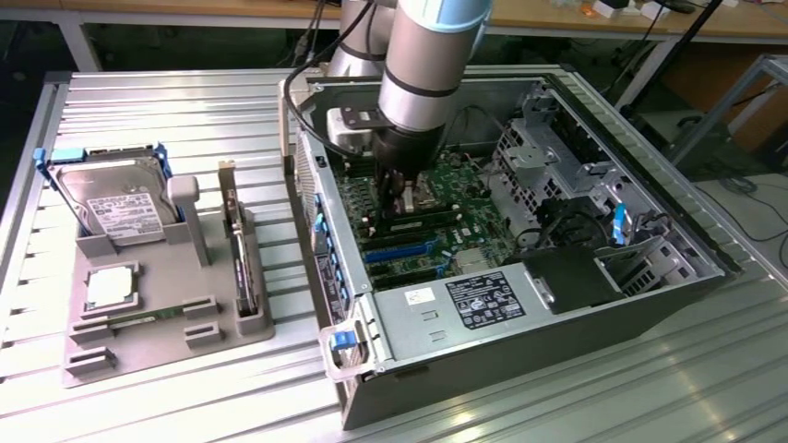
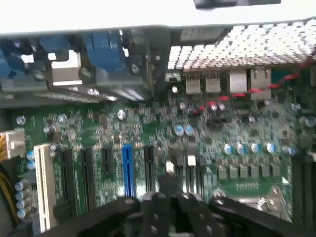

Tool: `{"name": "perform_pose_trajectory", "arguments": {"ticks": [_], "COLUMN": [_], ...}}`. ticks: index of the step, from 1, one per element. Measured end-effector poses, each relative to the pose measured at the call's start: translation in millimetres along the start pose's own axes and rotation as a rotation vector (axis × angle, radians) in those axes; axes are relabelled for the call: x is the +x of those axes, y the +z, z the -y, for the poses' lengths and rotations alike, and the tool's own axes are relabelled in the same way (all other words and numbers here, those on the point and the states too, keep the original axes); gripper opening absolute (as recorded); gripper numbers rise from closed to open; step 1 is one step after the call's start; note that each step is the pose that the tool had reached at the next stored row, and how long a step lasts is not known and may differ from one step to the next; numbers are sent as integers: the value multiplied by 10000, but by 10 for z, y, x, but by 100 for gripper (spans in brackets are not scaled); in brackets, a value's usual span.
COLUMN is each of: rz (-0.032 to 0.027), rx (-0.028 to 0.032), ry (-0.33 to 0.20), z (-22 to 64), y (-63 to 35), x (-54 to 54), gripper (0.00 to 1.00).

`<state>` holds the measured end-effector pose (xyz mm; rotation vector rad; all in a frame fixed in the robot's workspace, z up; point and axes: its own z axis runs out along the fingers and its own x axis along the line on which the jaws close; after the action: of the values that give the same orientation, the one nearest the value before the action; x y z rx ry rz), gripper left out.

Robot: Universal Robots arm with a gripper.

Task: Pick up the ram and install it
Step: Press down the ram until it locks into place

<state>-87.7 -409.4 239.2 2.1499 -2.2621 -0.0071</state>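
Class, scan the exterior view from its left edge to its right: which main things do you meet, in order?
Hard drive → upright expansion card → end effector inside the computer case → drive cage.

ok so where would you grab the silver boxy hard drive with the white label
Probably by its upper edge, coming down from above. The silver boxy hard drive stands nearly upright with its lower end seated in the grey holder, so the top is the free part.

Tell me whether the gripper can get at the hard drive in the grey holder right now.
Probably not as it stands: the gripper is shut, deep inside the computer case over the motherboard. The hard drive sits outside, beyond the case wall.
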Motion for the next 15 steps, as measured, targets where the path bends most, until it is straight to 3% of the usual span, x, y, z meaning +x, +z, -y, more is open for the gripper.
{"name": "perform_pose_trajectory", "arguments": {"ticks": [3,7,10,11,15], "rz": [-15,-21,-20,-20,-20], "rx": [-7,-6,-6,-6,-6], "ry": [0,1,2,1,0], "z": [17,178,393,501,741], "y": [-76,-81,-85,-87,-92], "x": [1,-6,-17,-23,-34], "gripper": [11,11,11,11,11]}}
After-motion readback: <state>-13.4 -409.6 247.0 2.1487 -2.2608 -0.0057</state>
